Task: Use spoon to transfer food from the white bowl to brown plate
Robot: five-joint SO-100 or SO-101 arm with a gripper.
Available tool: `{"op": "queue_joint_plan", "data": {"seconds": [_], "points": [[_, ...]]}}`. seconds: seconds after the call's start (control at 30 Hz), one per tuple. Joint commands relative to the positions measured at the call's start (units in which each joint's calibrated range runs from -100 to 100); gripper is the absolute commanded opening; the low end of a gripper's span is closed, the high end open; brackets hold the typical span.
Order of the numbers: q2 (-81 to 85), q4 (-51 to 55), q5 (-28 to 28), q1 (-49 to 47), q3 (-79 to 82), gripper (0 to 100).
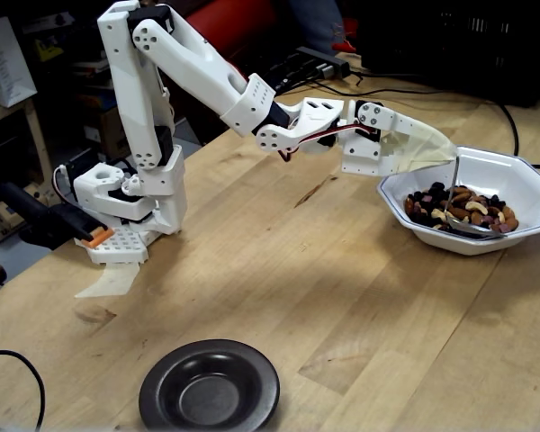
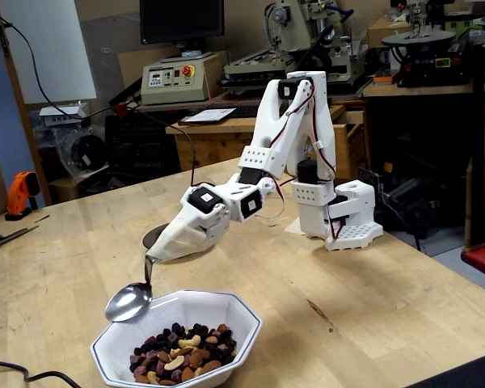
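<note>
The wooden table carries everything, and the task looks barely begun: no food has reached the dish, so the whole transfer is left.

The white arm reaches from its base near the table's left edge in a fixed view toward the right edge. Its gripper is wrapped in off-white tape, so the fingers are hidden; I cannot tell how they are set, though the spoon's handle comes straight out of the wrap and hangs from it.

The white bowl sits at the right edge of the table in a fixed view and at the near edge in the other. It is octagonal, with a thin dark line round its rim. The food lies heaped in it: pale cashews, brown nuts, dark raisins and purplish bits.

The brown plate rests at the near edge in a fixed view, well apart from the bowl, glossy and nearly black, with nothing in its sunken centre.

The spoon is shiny silver with a thin bent handle. Its oval bowl hangs over the bowl's rim and looks bare of food, so I judge a scoop is not yet made.
</note>
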State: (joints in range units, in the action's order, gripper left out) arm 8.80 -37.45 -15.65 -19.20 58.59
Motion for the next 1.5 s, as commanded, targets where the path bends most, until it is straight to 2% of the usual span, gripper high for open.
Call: {"op": "queue_joint_plan", "data": {"seconds": [0.0, 0.5, 0.97, 1.47], "points": [[0.65, -0.81, 0.29, -0.88, -2.83, 4], [0.48, -1.44, 0.24, -0.88, 7.7, 4], [-8.84, -1.6, -0.2, -0.73, 7.79, 4], [-9.19, -1.6, 0.29, -0.95, 7.79, 4]]}}
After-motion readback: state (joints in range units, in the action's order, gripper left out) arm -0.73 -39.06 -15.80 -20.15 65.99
